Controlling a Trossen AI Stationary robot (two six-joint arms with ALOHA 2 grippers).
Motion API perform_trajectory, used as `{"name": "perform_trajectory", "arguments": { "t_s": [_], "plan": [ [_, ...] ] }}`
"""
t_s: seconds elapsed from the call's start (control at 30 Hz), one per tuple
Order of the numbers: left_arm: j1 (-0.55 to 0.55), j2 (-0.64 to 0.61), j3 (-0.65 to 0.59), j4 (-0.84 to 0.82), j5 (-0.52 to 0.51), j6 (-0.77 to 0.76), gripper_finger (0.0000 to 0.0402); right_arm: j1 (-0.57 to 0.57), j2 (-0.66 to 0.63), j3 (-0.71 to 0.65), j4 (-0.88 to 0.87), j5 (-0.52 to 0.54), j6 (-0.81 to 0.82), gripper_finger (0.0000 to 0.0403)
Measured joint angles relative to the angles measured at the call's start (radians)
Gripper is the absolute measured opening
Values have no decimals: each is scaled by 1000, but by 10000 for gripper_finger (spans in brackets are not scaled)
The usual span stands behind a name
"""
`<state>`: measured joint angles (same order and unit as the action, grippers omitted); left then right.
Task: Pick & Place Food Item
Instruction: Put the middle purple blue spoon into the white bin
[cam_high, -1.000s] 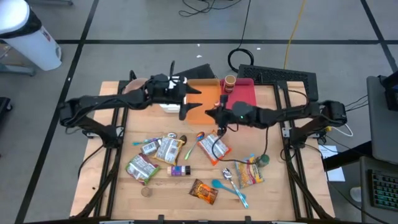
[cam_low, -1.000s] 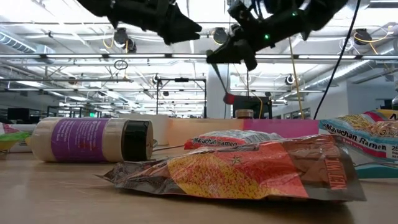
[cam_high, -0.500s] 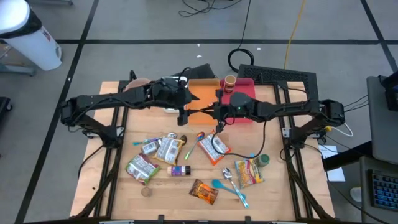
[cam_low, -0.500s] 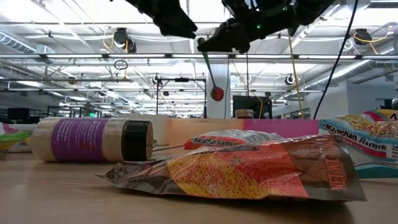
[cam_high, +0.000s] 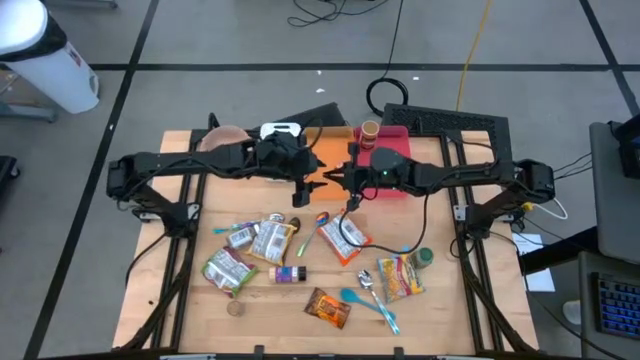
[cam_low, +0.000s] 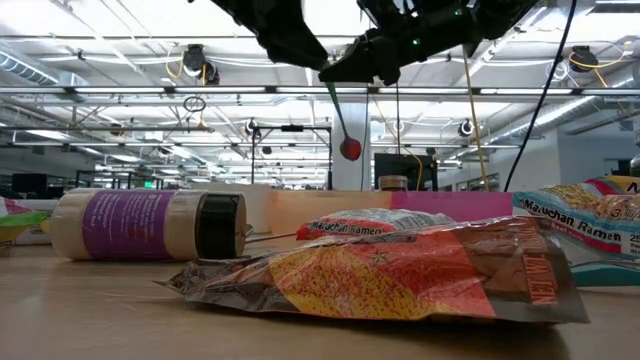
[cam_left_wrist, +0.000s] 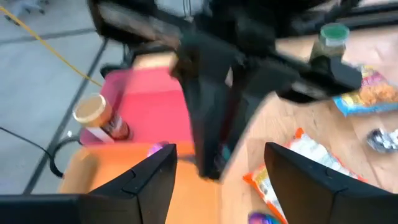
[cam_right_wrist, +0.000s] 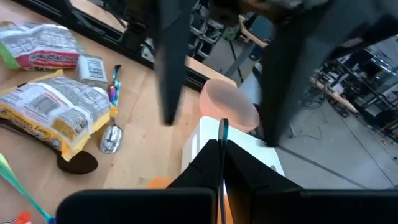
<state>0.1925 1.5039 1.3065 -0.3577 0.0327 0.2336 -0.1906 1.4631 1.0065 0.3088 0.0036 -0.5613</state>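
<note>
A robotics lab in an open industrial hall: taped floor (cam_high: 200, 40), loose cables (cam_high: 400, 40), exposed ceiling pipes (cam_low: 120, 95), monitors (cam_low: 405, 170) behind the counter (cam_high: 180, 290).

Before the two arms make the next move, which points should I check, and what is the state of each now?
1. Right gripper shut on the thin green stick with a round red end: ok.
2. Stick hangs free, above the table and touching nothing, in the low view: ok.
3. Left gripper open: ok.
4. Enough clearance between the two grippers, which are close together over the flat orange tray: cannot tell.
5. Bare space on the tray: ok.
6. Grip on the stick is firm: cannot tell.
</note>
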Motion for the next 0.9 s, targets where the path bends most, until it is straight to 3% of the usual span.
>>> {"name": "perform_trajectory", "arguments": {
  "t_s": [0.37, 0.9],
  "plan": [
    [-3, 8, 0, 10, -10, -3, 135, -13, 0, 0, -2, -4, 5, 0],
    [-3, 8, 0, 10, -19, 16, 44, -13, 0, -1, -3, -9, 5, 0]
  ]
}}
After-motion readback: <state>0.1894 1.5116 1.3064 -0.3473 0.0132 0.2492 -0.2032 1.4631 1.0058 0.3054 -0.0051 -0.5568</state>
